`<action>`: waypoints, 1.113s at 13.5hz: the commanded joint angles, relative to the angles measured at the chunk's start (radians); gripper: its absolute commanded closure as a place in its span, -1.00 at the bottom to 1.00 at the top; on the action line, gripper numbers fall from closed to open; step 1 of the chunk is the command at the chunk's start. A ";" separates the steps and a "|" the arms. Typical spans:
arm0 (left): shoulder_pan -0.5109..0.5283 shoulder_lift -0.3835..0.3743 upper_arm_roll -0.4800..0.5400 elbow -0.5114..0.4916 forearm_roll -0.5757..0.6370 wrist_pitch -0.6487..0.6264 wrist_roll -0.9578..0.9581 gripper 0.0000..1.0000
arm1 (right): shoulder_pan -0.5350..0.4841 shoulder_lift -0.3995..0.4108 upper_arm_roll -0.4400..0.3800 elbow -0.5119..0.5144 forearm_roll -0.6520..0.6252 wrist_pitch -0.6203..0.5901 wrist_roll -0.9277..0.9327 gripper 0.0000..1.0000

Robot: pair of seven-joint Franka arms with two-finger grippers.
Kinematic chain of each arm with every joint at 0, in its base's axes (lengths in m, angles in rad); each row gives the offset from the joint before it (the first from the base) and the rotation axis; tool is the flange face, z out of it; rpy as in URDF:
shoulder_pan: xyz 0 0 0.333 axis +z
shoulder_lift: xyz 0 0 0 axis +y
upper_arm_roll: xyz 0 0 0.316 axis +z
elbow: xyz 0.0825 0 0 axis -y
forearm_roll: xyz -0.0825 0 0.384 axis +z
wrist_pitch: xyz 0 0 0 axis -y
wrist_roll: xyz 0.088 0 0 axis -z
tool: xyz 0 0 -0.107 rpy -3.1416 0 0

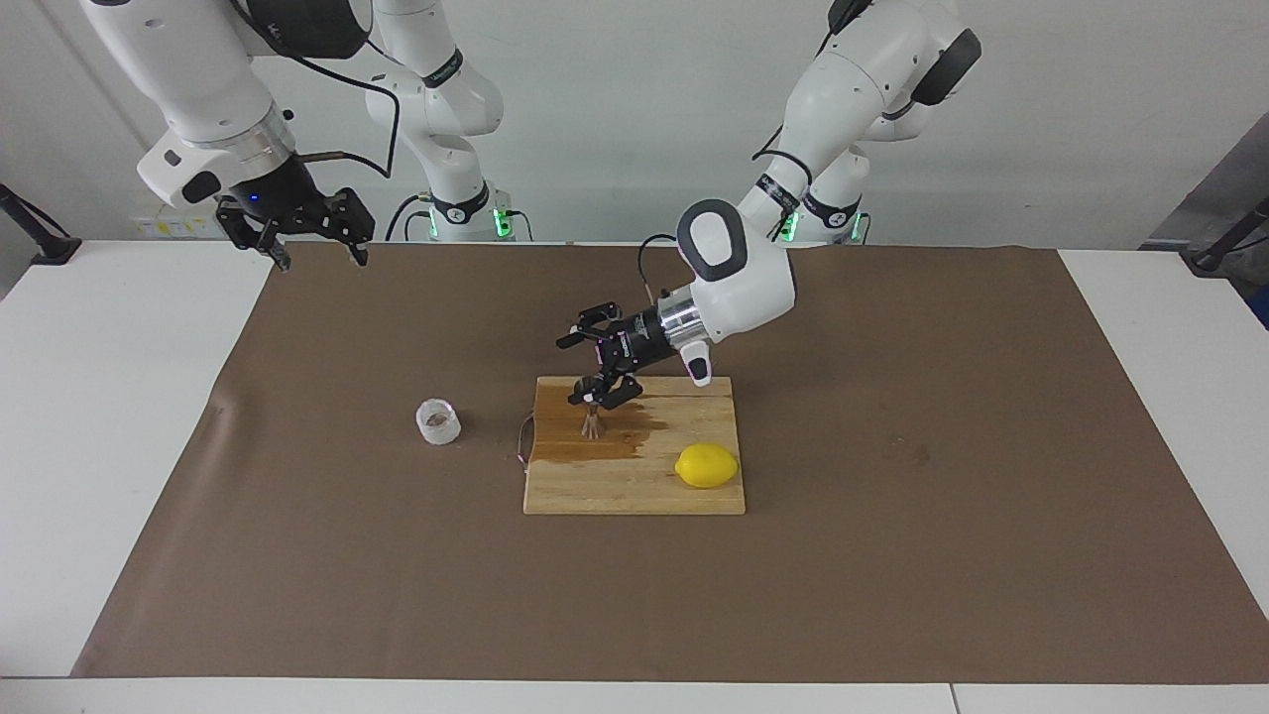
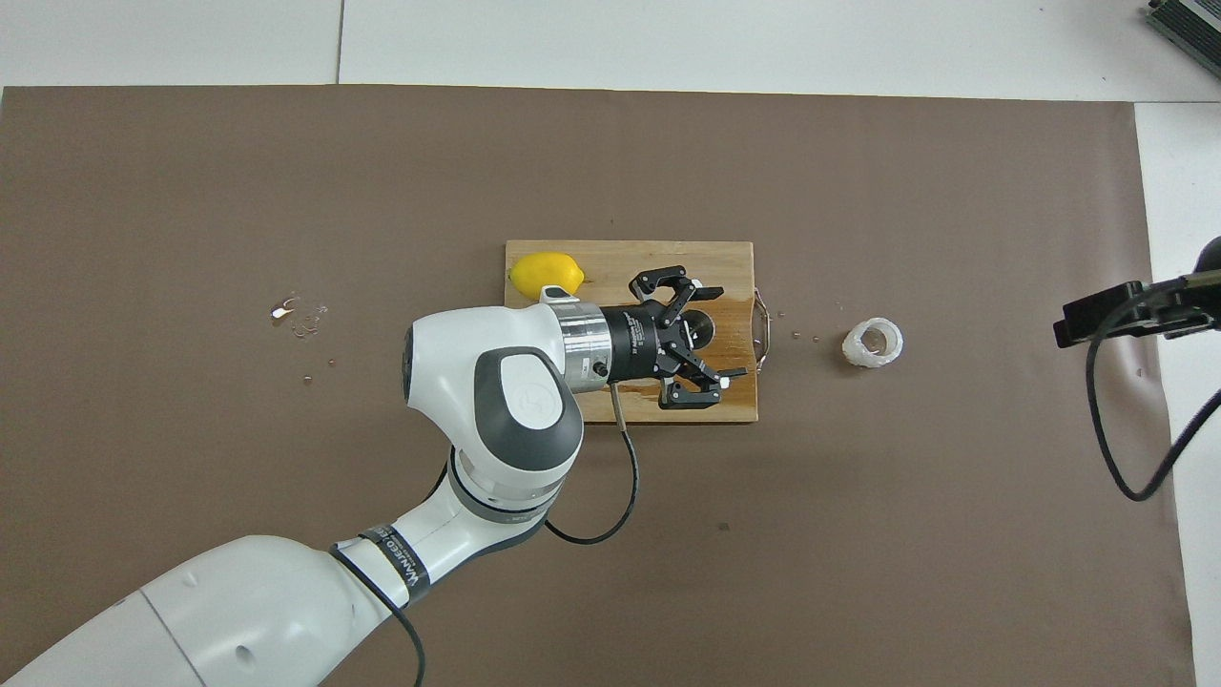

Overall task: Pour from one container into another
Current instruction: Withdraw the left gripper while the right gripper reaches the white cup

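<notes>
Both grippers have fingers apart and empty: left gripper [image 1: 595,369] over upright jigger [image 1: 592,424] on wet board [image 1: 634,491], right gripper [image 1: 302,230] parked clear of plastic cup [image 1: 437,421].

White wall [image 1: 615,119] — brown-covered table [image 1: 297,555]

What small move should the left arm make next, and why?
Probably lift the open left hand clear, back toward its base. The shiny steel hourglass jigger stands free on the wet wooden cutting board, and the squat translucent plastic cup sits apart on the brown mat.
</notes>
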 commanded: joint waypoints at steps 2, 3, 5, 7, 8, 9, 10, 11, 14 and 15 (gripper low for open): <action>0.047 -0.119 0.020 -0.020 0.068 -0.117 -0.011 -1.00 | -0.096 -0.032 0.006 -0.067 0.084 0.024 -0.338 -1.00; 0.061 -0.139 0.020 -0.020 0.125 -0.142 -0.011 -1.00 | -0.118 -0.044 0.006 -0.098 0.092 0.061 -0.450 -1.00; 0.096 -0.175 0.020 -0.015 0.260 -0.176 -0.010 -1.00 | -0.144 -0.072 0.006 -0.194 0.097 0.177 -0.694 -1.00; 0.132 -0.217 0.023 -0.011 0.465 -0.241 -0.008 -1.00 | -0.176 -0.066 0.004 -0.294 0.204 0.292 -0.931 -1.00; 0.153 -0.223 0.023 -0.007 0.604 -0.300 -0.002 -1.00 | -0.184 -0.052 0.004 -0.342 0.244 0.351 -1.037 -1.00; 0.175 -0.228 0.020 0.014 0.727 -0.364 0.002 -1.00 | -0.184 -0.029 0.004 -0.371 0.273 0.392 -1.137 -1.00; 0.178 -0.226 0.021 0.046 0.813 -0.425 0.002 -1.00 | -0.184 0.018 0.004 -0.373 0.322 0.402 -1.234 -1.00; 0.179 -0.225 0.023 0.074 0.882 -0.479 0.002 -1.00 | -0.186 0.078 0.004 -0.373 0.397 0.408 -1.353 -1.00; 0.209 -0.232 0.017 0.146 1.110 -0.661 0.031 -1.00 | -0.166 0.179 0.009 -0.380 0.512 0.511 -1.616 -1.00; 0.207 -0.237 0.017 0.173 1.162 -0.726 0.094 -1.00 | -0.158 0.204 0.009 -0.394 0.564 0.524 -1.642 -1.00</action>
